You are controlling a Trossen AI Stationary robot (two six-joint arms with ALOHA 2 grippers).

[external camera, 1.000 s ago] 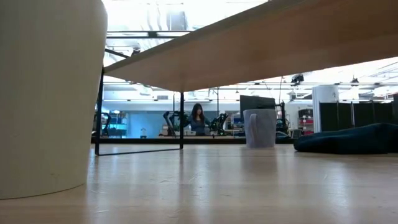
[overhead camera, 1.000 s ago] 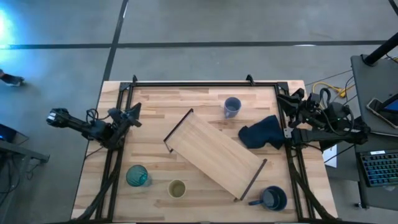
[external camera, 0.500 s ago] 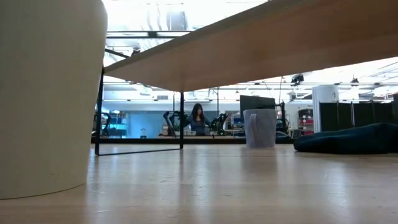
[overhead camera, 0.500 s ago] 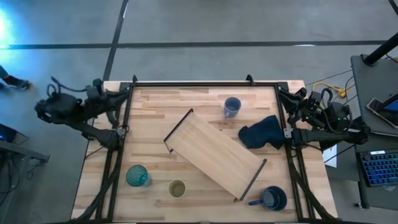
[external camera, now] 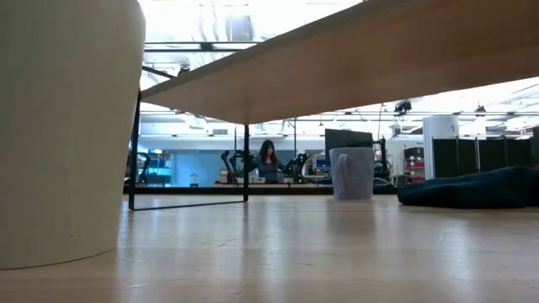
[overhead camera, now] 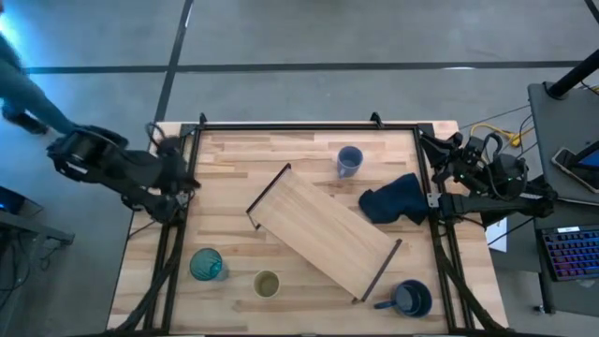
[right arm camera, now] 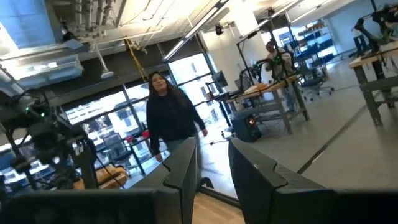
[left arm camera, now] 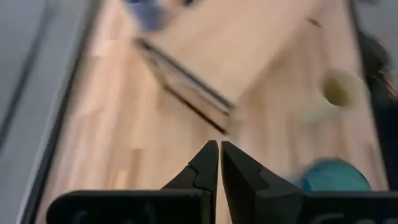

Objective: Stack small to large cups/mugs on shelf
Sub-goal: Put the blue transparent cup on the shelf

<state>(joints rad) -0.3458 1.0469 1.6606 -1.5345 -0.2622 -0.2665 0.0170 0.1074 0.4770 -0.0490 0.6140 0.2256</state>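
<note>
The light-wood shelf lies slantwise on the table, resting on its dark end bars. The teal tumbler and the yellowish-olive cup stand near the front left. The periwinkle cup stands at the far side and the navy mug at the front right. My left gripper is shut and empty at the table's left edge, facing the shelf. My right gripper is open and empty at the table's right edge, facing the room.
A dark blue cloth lies between the shelf and the right arm. A black frame runs round the table's edges. In the low view the yellowish cup fills the left and the shelf spans overhead. A person stands beyond the table.
My left arm has swung at the table's left edge: it has risen and drawn back from the table, with its gripper a little farther toward the front edge than before. The cups, the shelf and my right arm have kept still.
</note>
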